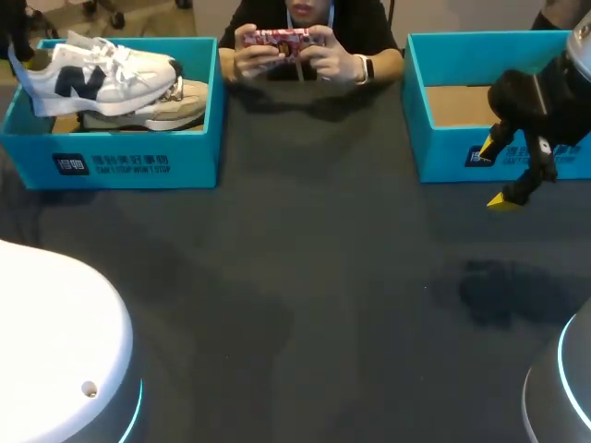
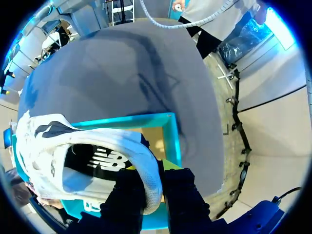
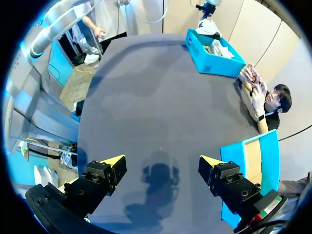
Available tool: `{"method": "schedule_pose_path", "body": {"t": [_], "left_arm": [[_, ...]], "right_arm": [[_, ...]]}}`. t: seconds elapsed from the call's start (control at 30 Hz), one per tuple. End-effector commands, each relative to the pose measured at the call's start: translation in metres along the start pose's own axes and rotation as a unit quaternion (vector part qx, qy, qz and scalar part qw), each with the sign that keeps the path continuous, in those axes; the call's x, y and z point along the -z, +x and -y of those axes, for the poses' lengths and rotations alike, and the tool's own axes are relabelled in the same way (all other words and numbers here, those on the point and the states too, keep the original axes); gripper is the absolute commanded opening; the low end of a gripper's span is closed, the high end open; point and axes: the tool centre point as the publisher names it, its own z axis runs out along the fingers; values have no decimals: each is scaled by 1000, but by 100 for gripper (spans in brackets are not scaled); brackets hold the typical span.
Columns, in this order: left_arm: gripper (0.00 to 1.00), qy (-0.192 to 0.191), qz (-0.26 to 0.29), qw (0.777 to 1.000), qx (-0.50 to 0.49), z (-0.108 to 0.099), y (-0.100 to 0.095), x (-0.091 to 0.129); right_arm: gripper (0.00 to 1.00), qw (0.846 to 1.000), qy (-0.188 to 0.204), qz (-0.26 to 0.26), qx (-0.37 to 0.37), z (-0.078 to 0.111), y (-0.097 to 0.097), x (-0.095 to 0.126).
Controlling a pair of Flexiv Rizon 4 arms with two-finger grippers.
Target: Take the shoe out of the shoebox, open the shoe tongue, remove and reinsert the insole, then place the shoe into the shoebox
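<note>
White shoe (image 1: pixel 106 74) is in the left shoebox (image 1: pixel 129 161), lying on top of a second, beige shoe (image 1: pixel 175 109), toe toward the box's inner wall and riding about level with the rim. Left gripper (image 2: pixel 151 185) is clamped on the heel collar: in the left wrist view the padded rim sits between the two dark fingers, one inside the opening, one outside. Right gripper (image 3: pixel 161 163) has its fingers wide apart, holding nothing, and hangs over the dark desk (image 1: pixel 295 277) just in front of the second, empty-looking box (image 1: pixel 443 148).

Step, as I read it: lifting the shoe out, not yet clear of the box.

Handling: looks light. The upper is soft mesh and will fold, and the collar padding squashes, so a heel-only grip may let the toe droop and swing. The sole is the stiff part. For the tongue and insole work, better to pin the sole or heel with one gripper. Loose laces could snag on the lower shoe.
</note>
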Motion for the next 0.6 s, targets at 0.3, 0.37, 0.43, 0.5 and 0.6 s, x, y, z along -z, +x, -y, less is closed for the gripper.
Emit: {"method": "schedule_pose_path", "body": {"t": [0.3,0.37,0.43,0.5,0.6], "left_arm": [[0,2,-2,1000,8,3,3,19],[0,2,-2,1000,8,3,3,19],[0,2,-2,1000,8,3,3,19],[0,2,-2,1000,8,3,3,19],[0,2,-2,1000,8,3,3,19]], "right_arm": [[100,1000,1,-1,0,0,-1,-1],[100,1000,1,-1,0,0,-1,-1],[100,1000,1,-1,0,0,-1,-1],[100,1000,1,-1,0,0,-1,-1],[100,1000,1,-1,0,0,-1,-1]]}}
